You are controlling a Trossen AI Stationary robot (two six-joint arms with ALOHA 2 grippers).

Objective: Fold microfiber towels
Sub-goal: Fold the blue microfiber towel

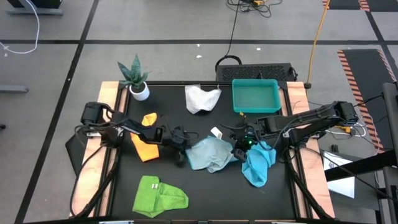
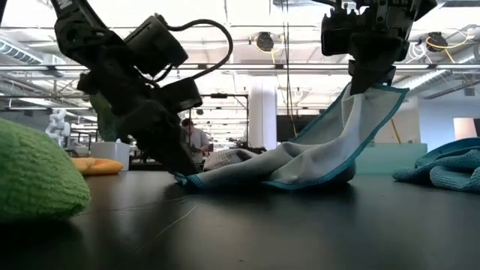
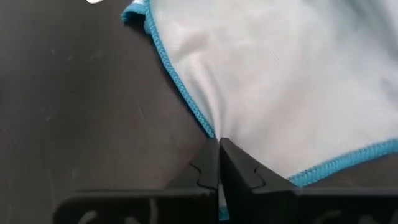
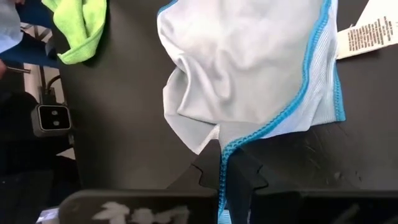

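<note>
On a dark table (image 1: pixel 205 193), the landmark is a light blue towel (image 1: pixel 208 154) lying crumpled at the centre. Going left to right: a lime green towel (image 1: pixel 158 196) sits bunched toward the near left of it, a yellow-orange towel (image 1: pixel 146 144) lies to its left, and the left gripper (image 1: pixel 181 155) is down at its left edge, fingers pressed together on the stitched hem. A white-grey towel (image 1: pixel 201 98) lies beyond it, with a teal tray (image 1: pixel 255 94) beyond and to the right. The right gripper (image 1: pixel 239 149) pinches the light blue towel's right corner and holds it raised, and a turquoise blue towel (image 1: pixel 258 165) is heaped just to the right. To fold well, I would judge both corners should be drawn apart until the cloth is taut and flat before one edge is carried over the other, since the middle is bunched now. The low view alone shows the right corner lifted clear while the left one stays at the tabletop. The right wrist view shows a white label (image 4: pixel 367 34) beside the cloth; the left wrist view shows the hem caught right between the fingertips (image 3: pixel 231 163).
</note>
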